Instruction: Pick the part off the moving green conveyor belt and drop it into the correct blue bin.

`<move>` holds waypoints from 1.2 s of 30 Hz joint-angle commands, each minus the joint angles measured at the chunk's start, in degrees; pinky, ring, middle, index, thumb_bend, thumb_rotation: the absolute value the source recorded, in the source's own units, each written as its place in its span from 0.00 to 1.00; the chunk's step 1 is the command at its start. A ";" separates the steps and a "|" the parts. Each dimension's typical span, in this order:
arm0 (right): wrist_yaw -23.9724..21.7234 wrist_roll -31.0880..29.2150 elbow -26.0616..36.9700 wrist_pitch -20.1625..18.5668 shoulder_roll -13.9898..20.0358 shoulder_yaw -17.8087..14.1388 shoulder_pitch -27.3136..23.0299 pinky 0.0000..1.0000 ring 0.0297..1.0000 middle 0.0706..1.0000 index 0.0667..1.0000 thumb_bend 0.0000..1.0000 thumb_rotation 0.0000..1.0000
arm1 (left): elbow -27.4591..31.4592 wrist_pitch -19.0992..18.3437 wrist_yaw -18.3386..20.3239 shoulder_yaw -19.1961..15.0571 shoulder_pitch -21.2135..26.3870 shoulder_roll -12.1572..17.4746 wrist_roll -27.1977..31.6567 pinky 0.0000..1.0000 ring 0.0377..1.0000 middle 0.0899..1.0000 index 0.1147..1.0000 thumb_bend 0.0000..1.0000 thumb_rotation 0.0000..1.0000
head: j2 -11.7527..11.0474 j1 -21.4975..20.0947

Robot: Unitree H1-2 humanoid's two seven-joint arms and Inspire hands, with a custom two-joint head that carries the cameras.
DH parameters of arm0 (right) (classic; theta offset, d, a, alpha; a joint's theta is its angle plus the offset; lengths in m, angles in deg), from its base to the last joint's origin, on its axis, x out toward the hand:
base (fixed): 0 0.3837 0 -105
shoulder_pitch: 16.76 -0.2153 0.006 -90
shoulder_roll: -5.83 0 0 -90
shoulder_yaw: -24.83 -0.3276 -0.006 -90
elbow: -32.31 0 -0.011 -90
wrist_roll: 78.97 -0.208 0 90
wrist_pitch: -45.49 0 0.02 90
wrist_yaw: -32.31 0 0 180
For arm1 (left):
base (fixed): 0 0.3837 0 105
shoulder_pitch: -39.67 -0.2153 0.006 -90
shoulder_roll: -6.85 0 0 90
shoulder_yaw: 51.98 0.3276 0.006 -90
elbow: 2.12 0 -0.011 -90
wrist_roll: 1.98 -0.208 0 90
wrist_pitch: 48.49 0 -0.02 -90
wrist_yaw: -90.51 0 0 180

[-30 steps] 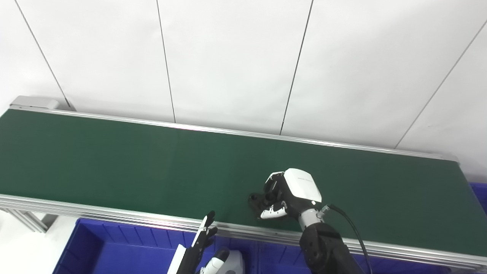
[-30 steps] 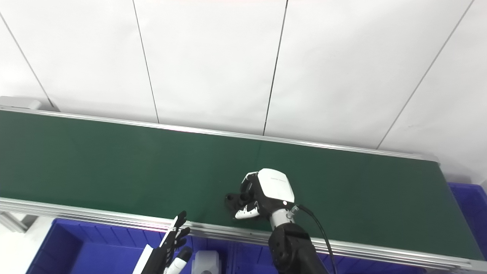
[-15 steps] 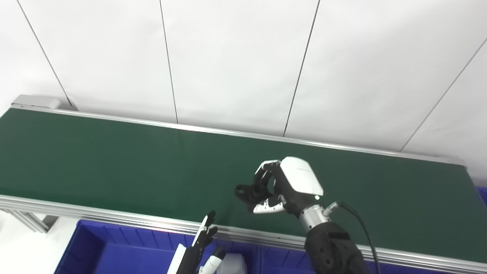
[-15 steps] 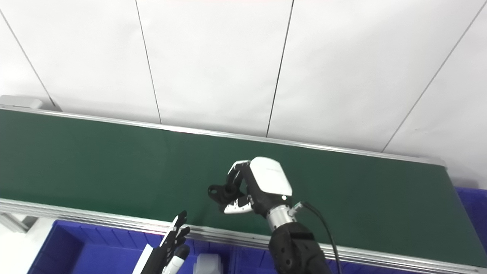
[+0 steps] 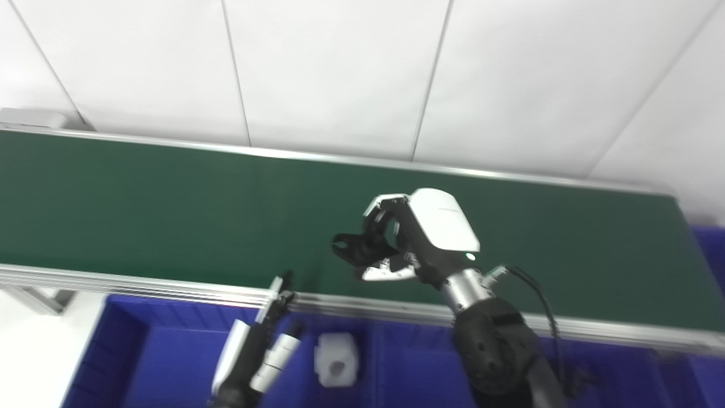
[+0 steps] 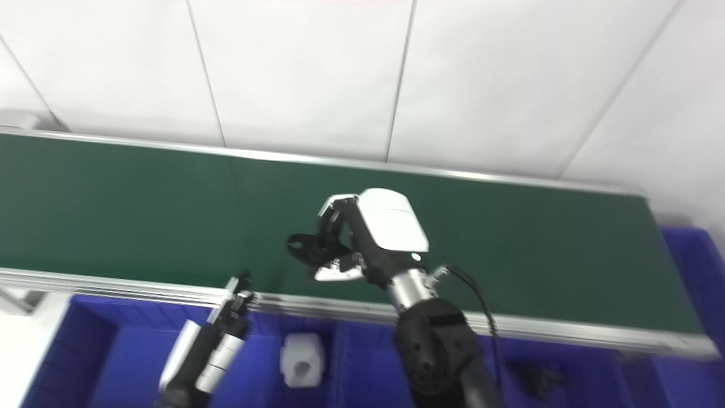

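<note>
My right hand (image 5: pixel 416 238) hangs above the near half of the green conveyor belt (image 5: pixel 141 198), shut on a small black part (image 5: pixel 352 247) that sticks out to the left of its fingers. The part is lifted off the belt. My left hand (image 5: pixel 257 345) is low at the bottom, over the left blue bin (image 5: pixel 130 351), its fingers stretched out straight and apart, holding nothing. The same black part (image 6: pixel 308 249) and right hand (image 6: pixel 374 235) show in the right eye view.
A white block (image 5: pixel 337 366) lies in the blue bin in front of the belt. A black part (image 6: pixel 538 379) lies in the blue bin to the right. Another blue bin (image 6: pixel 694 266) stands past the belt's right end. An aluminium rail (image 5: pixel 141 283) edges the belt; a white wall stands behind.
The right hand closed on the black part on the belt and lifted it up and to the left. The camera has tilted down, showing more of the bins.
</note>
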 commanded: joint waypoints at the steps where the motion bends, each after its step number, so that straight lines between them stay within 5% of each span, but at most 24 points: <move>1: -0.02 2.20 2.55 0.01 -0.34 -0.86 0.23 0.16 0.20 0.43 0.44 0.53 0.00 | 2.89 -1.84 1.06 -0.80 1.45 0.96 0.63 0.97 0.95 1.00 1.00 0.67 1.00 | 1.41 -2.61; 8: -1.26 5.05 3.92 0.05 0.02 -4.31 4.94 0.16 0.19 0.43 0.45 0.53 0.00 | 4.88 -5.08 3.30 -3.12 4.43 3.10 3.23 0.99 0.96 1.00 1.00 0.66 1.00 | 4.13 -7.19; 19: -3.88 6.19 5.77 0.15 1.51 -9.81 11.48 0.12 0.15 0.43 0.44 0.53 0.00 | 4.82 -7.06 4.37 -4.26 5.27 3.49 5.20 1.00 0.97 1.00 1.00 0.67 1.00 | 3.72 -6.87; 28: -13.40 9.32 6.94 1.35 7.59 -9.55 15.41 0.14 0.18 0.43 0.45 0.53 0.00 | 5.21 -6.98 4.30 -3.96 4.75 3.26 5.13 1.00 0.97 1.00 1.00 0.66 1.00 | 3.66 -6.34; 36: -20.72 15.62 7.11 2.40 8.85 -7.65 17.72 0.17 0.22 0.43 0.45 0.53 0.00 | 5.87 -7.84 4.38 -3.92 4.82 3.03 5.37 1.00 0.97 1.00 1.00 0.65 0.99 | 3.94 -6.12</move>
